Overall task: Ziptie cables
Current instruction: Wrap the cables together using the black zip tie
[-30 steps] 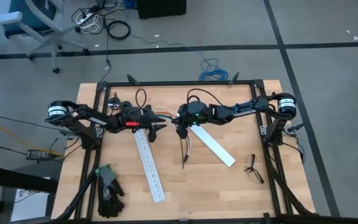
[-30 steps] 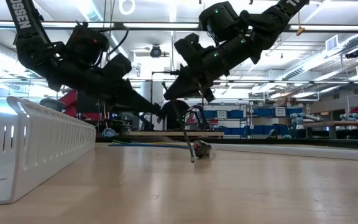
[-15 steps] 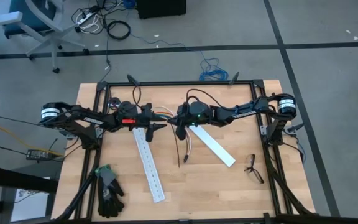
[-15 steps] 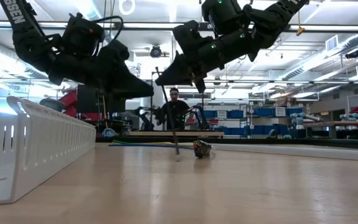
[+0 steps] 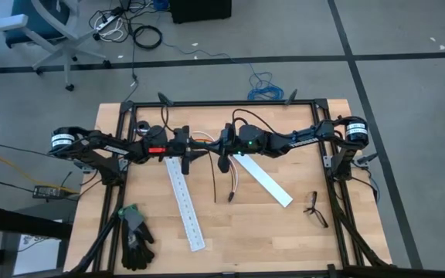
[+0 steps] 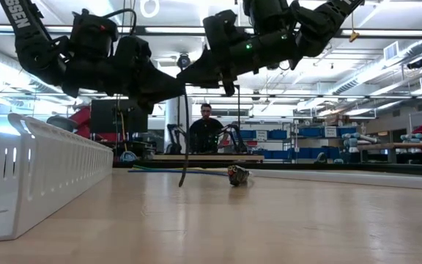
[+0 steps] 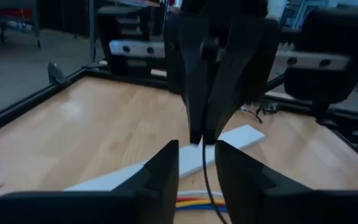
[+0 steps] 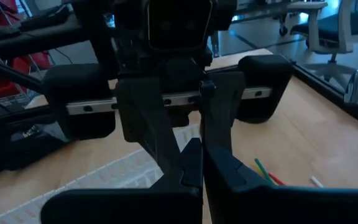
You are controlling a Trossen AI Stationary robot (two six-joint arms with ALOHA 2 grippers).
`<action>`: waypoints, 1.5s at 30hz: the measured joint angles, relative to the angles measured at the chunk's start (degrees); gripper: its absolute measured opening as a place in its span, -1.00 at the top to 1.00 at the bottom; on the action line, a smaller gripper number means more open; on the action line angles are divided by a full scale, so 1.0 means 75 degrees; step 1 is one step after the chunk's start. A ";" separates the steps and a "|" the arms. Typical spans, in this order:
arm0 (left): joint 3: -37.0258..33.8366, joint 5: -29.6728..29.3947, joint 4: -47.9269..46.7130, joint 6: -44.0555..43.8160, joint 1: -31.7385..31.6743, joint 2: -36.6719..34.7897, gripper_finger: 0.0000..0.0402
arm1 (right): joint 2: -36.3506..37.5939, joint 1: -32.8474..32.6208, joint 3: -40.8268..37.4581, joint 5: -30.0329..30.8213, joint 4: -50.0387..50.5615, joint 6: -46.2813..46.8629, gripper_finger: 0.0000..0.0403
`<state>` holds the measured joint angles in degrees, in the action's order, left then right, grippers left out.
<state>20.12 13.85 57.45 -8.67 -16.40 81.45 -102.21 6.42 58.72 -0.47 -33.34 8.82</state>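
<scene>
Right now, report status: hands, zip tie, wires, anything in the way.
Right hand shut on zip tie, tie hanging to the table. Left hand facing it, fingers apart around the tie. Wires on table below. White strip lies nearby.

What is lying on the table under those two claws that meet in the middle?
Under the left gripper and right gripper: the cables, a white slotted strip and the ziptie hanging from the right one. The arms hide the cables' far end.
</scene>
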 joint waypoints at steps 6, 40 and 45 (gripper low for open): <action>0.0000 -0.0003 0.0210 -0.0001 0.0000 0.0003 0.76 | 0.0000 0.0000 0.0000 0.0000 -0.0132 -0.0005 1.00; 0.0015 0.0141 0.0605 -0.0146 0.0000 0.0003 0.99 | 0.0000 0.0015 0.0000 -0.0108 -0.0572 -0.0201 0.94; 0.0017 0.0176 0.0536 -0.0143 0.0000 0.0003 1.00 | 0.0000 0.0113 0.0000 -0.0111 -0.0504 -0.0296 0.75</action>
<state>20.25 15.17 61.47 -9.74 -16.40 81.47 -102.21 7.26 58.72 -1.30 -37.13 6.60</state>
